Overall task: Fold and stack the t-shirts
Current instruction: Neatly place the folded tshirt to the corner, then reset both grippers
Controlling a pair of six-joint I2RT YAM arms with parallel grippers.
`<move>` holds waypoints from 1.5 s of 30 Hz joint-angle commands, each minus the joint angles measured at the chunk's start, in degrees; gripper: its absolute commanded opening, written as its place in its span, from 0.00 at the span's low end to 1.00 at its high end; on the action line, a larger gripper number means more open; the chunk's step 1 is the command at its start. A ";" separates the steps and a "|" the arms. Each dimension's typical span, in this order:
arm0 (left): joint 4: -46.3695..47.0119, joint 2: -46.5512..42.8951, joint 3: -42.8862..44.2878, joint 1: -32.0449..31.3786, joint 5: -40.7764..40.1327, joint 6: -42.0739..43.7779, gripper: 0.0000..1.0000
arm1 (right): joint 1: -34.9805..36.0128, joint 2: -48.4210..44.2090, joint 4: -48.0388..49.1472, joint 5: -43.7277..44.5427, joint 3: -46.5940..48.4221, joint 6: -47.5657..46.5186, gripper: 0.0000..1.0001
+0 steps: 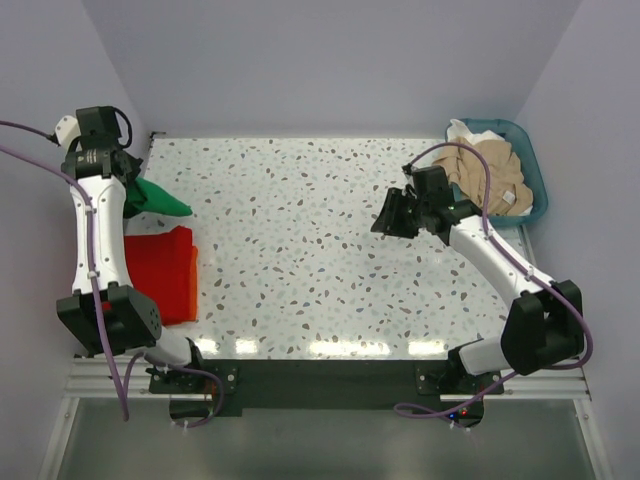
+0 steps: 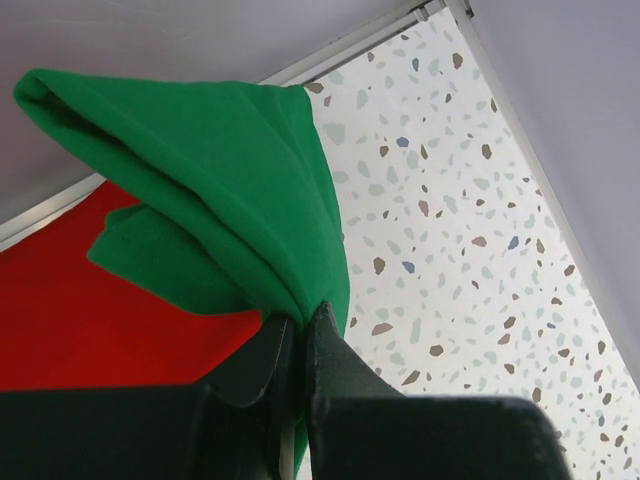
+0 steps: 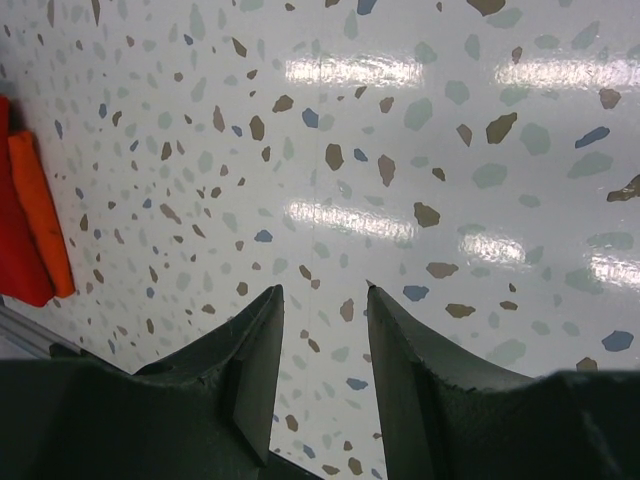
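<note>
A folded bright green t-shirt (image 1: 160,199) hangs at the table's far left, pinched in my left gripper (image 1: 128,192). In the left wrist view the green t-shirt (image 2: 230,190) droops from the shut gripper (image 2: 300,318) over a red t-shirt (image 2: 90,310). That red t-shirt (image 1: 160,270) lies folded flat near the left edge, an orange layer showing at its right side. My right gripper (image 1: 393,215) hovers open over bare table right of centre, nothing between its fingers (image 3: 325,292). Beige and white t-shirts (image 1: 490,175) are heaped in the basket.
A teal plastic basket (image 1: 535,175) sits at the table's far right corner. The speckled table (image 1: 320,260) spreads between the arms. Walls close in on the left, back and right. The red and orange cloth (image 3: 30,220) shows at the right wrist view's left edge.
</note>
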 commanded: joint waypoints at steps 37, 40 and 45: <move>21.34 -39.52 -42.10 -2.48 26.44 8.08 1.00 | 1.54 -21.94 -5.74 -1.56 -10.60 -1.74 0.50; 25.83 -39.09 -44.21 -17.31 18.83 4.73 1.00 | 1.54 -22.91 -5.39 -0.68 -9.46 -1.30 0.51; 29.08 -31.46 -43.16 -38.43 9.24 2.61 1.00 | 1.36 -23.36 -6.18 1.52 -7.00 -1.30 0.51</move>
